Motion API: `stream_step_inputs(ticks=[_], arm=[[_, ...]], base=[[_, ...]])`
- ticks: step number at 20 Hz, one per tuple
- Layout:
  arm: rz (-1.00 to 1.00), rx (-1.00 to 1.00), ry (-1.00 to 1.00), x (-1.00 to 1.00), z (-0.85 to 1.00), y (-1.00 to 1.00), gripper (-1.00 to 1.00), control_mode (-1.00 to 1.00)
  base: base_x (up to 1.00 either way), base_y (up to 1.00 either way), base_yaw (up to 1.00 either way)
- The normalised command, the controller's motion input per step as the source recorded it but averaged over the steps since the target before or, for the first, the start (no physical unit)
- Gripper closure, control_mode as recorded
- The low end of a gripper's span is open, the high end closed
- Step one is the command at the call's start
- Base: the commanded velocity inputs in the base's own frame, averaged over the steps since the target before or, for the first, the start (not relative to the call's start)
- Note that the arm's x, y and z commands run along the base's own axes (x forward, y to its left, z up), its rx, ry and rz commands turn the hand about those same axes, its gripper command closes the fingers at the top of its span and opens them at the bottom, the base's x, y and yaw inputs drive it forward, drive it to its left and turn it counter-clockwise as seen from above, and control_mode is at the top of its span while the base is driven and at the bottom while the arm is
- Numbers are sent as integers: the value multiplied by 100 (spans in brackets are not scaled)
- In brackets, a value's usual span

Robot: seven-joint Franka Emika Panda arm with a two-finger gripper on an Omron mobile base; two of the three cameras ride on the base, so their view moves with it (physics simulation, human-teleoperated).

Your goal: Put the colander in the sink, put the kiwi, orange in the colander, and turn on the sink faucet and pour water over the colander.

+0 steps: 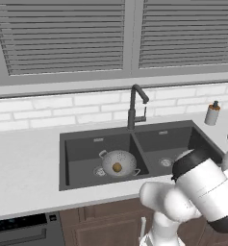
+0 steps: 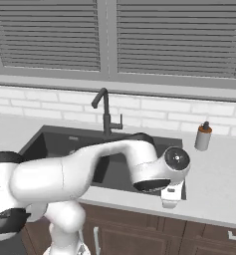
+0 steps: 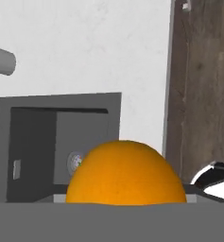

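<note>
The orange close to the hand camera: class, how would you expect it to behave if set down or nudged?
The orange looks fully round with no flat side, so it would probably roll freely on the counter. Its skin looks smooth, so it may slip in a loose grip. It appears solid, likely firm rather than squashy.

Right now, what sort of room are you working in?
A kitchen, it seems: a dark double-basin sink set in a pale counter, a tall faucet against a white tiled wall, and wooden cabinets below.
</note>
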Motion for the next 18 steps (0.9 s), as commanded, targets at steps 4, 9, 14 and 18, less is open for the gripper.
stream_step_inputs(ticks=[4,9,14,18], arm=[[57,-47,0,-27,39,99,100,-100],[56,-46,3,-22,35,100,100,-100],[54,-43,14,-19,23,100,100,-100],[46,-35,24,-4,21,100,100,-100]], base=[[0,0,0],[0,0,0],[0,0,0],[0,0,0]])
